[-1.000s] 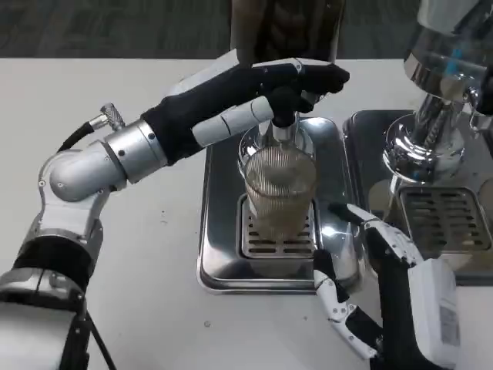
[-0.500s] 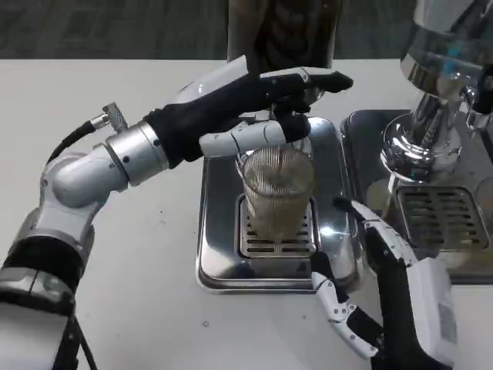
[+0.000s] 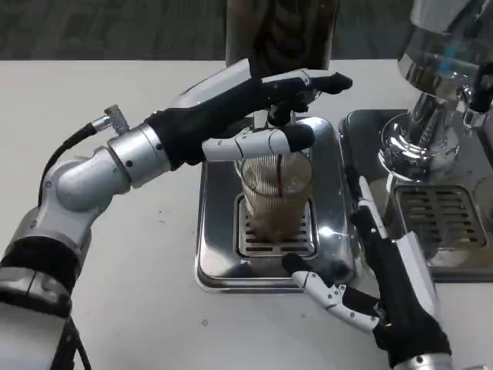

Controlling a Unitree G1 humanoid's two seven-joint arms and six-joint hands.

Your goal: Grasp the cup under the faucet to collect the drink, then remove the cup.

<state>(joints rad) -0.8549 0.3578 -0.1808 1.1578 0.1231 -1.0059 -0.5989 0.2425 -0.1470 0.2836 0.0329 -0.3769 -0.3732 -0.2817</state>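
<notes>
A ribbed clear cup (image 3: 274, 210) stands upright on the grate of a steel drip tray (image 3: 219, 258), under a black faucet (image 3: 279, 117). A thin dark stream runs from the faucet into the cup, which holds brownish drink. My left hand (image 3: 235, 104) reaches in from the left and grips the faucet, fingers stretched over the top and thumb across the cup's rim. My right hand (image 3: 385, 289) is at the tray's front right corner, fingers apart and holding nothing, a short way right of the cup and not touching it.
The dark drink tank (image 3: 281, 31) rises behind the tray. A second chrome dispenser (image 3: 427, 116) with its own drip tray (image 3: 439, 212) stands close on the right. Bare white table (image 3: 139, 293) lies left of and in front of the tray.
The drink now runs into the cup. My left thumb has dropped across the cup's rim. My right hand has turned and moved forward along the tray's right side, its thumb at the front edge.
</notes>
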